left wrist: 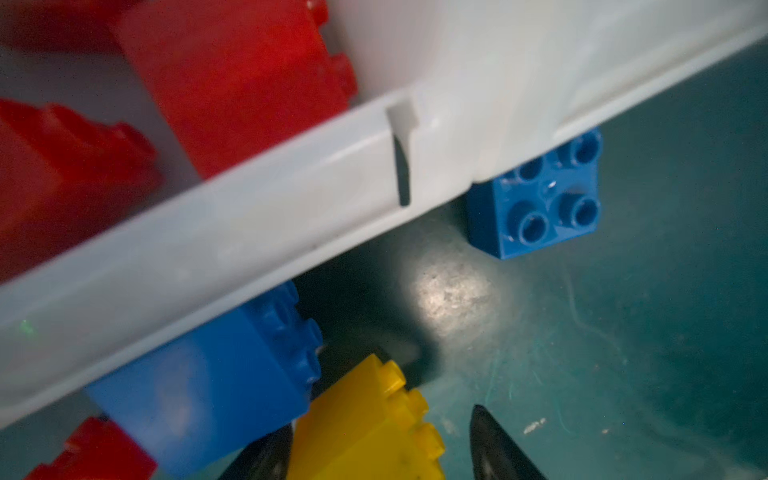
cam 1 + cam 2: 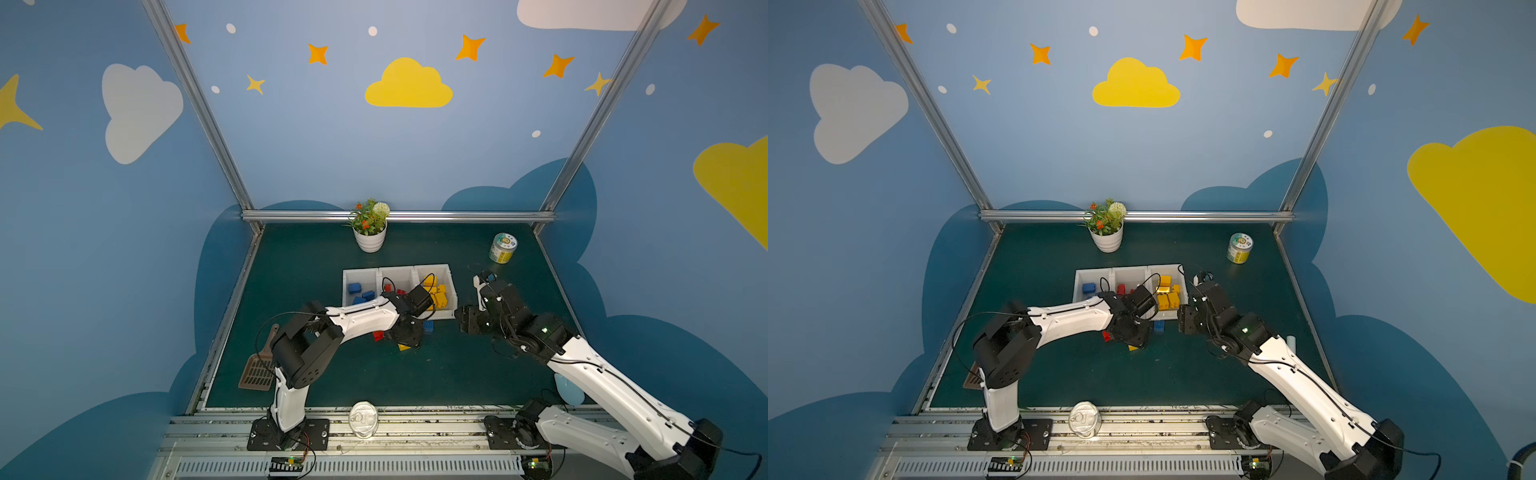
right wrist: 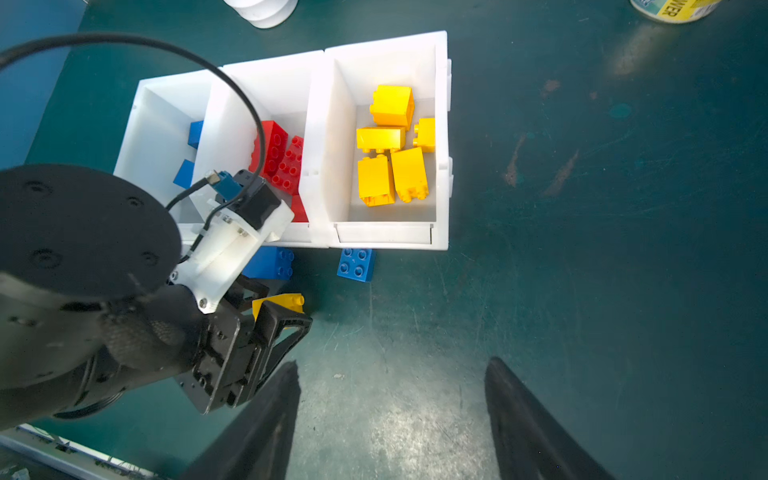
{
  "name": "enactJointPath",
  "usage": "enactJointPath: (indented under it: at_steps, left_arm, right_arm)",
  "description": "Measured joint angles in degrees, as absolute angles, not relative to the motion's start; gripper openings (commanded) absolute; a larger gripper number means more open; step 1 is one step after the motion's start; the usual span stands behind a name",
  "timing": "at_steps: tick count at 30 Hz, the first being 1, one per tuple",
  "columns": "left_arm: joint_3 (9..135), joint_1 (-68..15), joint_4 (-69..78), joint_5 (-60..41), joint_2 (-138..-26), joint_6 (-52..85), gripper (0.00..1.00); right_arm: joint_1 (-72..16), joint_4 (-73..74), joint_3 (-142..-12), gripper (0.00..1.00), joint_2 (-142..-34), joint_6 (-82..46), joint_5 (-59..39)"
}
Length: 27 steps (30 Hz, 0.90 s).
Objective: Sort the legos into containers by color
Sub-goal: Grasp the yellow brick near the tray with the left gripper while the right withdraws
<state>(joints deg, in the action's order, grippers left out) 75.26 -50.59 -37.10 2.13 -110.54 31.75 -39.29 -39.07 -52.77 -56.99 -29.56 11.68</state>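
Observation:
Three joined white containers (image 2: pixel 397 268) hold sorted legos: blue (image 2: pixel 354 287) in the left one, red (image 2: pixel 388 287) in the middle, yellow (image 3: pixel 392 162) in the right. Loose on the mat at their front wall are a blue brick (image 3: pixel 356 264), a second blue brick (image 1: pixel 216 386), a red brick (image 2: pixel 378 336) and a yellow brick (image 1: pixel 365 424). My left gripper (image 1: pixel 382 424) is low over the mat, open round the yellow brick. One finger touches the brick and a gap shows at the other. My right gripper (image 3: pixel 390 365) hangs open and empty over bare mat, right of the containers.
A white flower pot (image 2: pixel 370 239) stands at the back and a yellow-green can (image 2: pixel 503 248) at the back right. A brown slotted scoop (image 2: pixel 259 365) lies at the left edge. A clear round lid (image 2: pixel 363 419) rests on the front rail.

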Motion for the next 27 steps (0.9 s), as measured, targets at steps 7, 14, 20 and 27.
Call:
enactJointPath:
  at_steps: [7, 14, 20, 27]
  left_arm:
    - [75.4, -52.1, -38.0, 3.3, -110.8, 30.0, 0.50]
    - [75.4, -52.6, -38.0, 3.8, -110.8, 28.5, 0.45]
    - [75.4, -53.0, -37.9, 3.8, -110.8, 27.4, 0.44]
    - [75.7, -53.4, -38.1, 2.9, -110.8, 26.1, 0.58]
  right_arm:
    - [-39.1, -39.2, -52.1, 0.69, -56.5, -29.7, 11.3]
    - [-39.0, -39.3, -52.0, 0.69, -56.1, -29.9, 11.3]
    - [-38.8, -39.6, -51.1, 0.68, -54.3, -30.5, 11.4]
    - [-38.7, -40.6, -50.3, 0.68, -53.0, -31.1, 11.6]
